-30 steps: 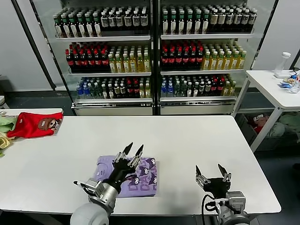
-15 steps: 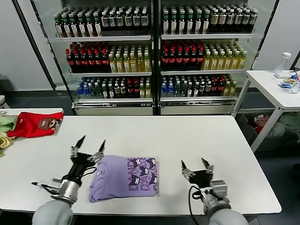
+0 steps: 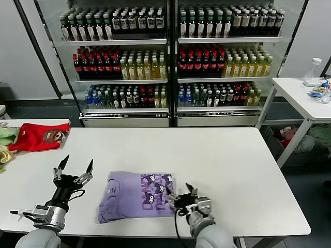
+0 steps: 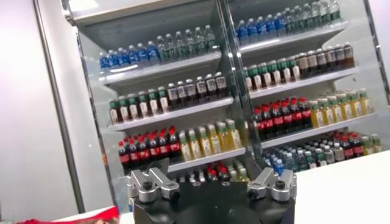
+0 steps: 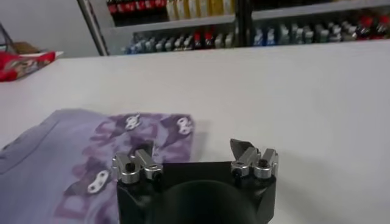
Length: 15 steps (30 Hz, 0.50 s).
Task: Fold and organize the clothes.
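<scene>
Both grippers' fingers wide: left gripper (image 3: 73,168) clear of T-shirt (image 3: 135,195), right gripper (image 3: 181,193) at its right edge.

Red garment (image 3: 37,137), white table (image 3: 217,155), bottle-filled fridges (image 3: 170,57).

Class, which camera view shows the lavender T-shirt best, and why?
The head view: the whole folded lavender T-shirt lies on the white table, print visible. The right wrist view shows only part of it behind the right gripper. The left wrist view shows none.
</scene>
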Available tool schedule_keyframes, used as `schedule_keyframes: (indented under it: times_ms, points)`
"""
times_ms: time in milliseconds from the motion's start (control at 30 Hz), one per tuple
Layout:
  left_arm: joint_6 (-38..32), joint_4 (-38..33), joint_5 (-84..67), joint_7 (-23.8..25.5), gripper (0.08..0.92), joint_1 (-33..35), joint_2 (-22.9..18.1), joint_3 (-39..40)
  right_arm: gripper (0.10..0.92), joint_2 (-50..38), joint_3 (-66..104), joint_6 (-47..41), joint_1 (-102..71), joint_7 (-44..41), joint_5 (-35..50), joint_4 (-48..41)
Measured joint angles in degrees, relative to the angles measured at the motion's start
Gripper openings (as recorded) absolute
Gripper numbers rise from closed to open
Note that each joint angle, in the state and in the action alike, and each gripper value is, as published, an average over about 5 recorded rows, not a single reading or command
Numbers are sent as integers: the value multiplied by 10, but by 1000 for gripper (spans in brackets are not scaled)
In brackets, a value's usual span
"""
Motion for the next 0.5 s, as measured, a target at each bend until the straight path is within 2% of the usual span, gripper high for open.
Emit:
schedule_keyframes:
  times_ms: [133, 233, 500]
  points:
    - [0, 0, -1, 0, 823, 0, -1, -4, 821, 3, -14, 0, 5, 14, 15, -11]
    - [-1, 2, -1, -1, 823, 1, -1, -7, 775, 2, -19, 0, 6, 22, 27, -13]
    - [-1, 4, -2, -6, 823, 5, -4, -11, 543, 7, -22, 1, 9, 34, 47, -21]
